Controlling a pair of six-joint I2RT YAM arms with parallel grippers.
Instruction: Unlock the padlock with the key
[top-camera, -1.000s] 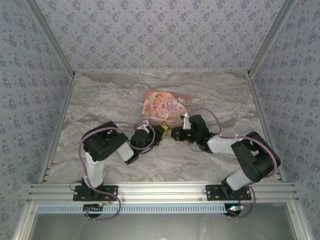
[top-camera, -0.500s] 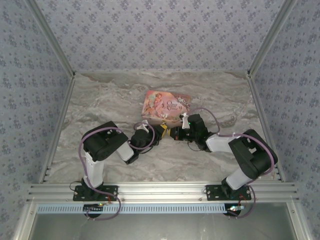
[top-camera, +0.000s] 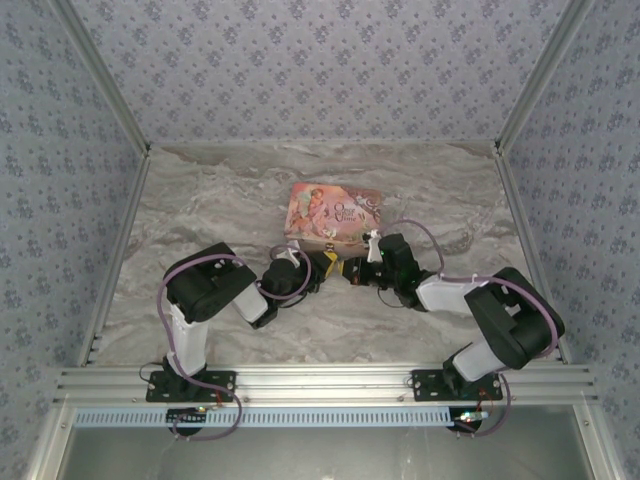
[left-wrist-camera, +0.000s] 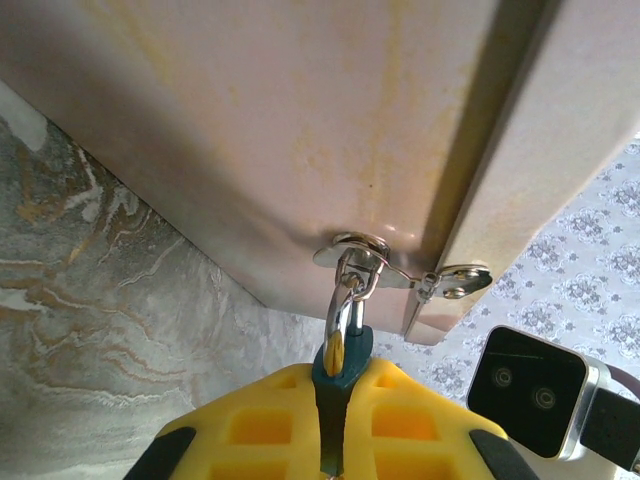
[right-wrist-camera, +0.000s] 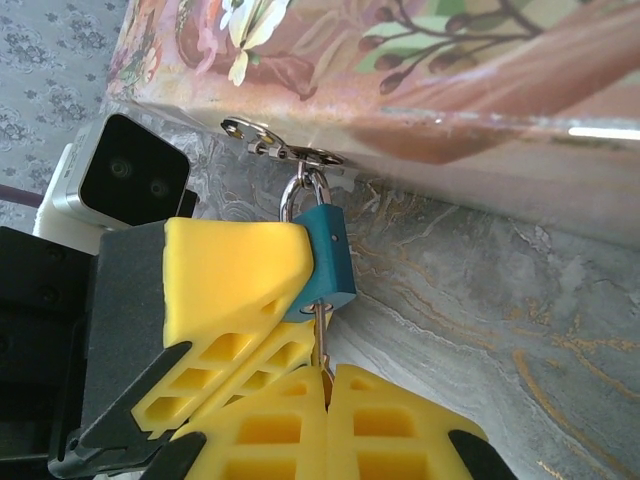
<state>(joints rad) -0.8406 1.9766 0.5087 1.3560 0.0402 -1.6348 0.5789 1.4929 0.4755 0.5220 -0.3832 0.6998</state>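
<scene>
One blue padlock (right-wrist-camera: 328, 262); box (top-camera: 335, 213) lettering readable

The padlock (right-wrist-camera: 327, 262) is hanging off the box's (top-camera: 335, 210) near edge. We are seeing the left gripper (left-wrist-camera: 338, 390) leftward, the key (right-wrist-camera: 320, 335) and right gripper (right-wrist-camera: 325, 390) rightward.

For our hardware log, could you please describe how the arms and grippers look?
The left arm and right arm have black joint housings, white links and lilac cables. The left gripper and right gripper have yellow hollowed fingers on black mounts.
</scene>
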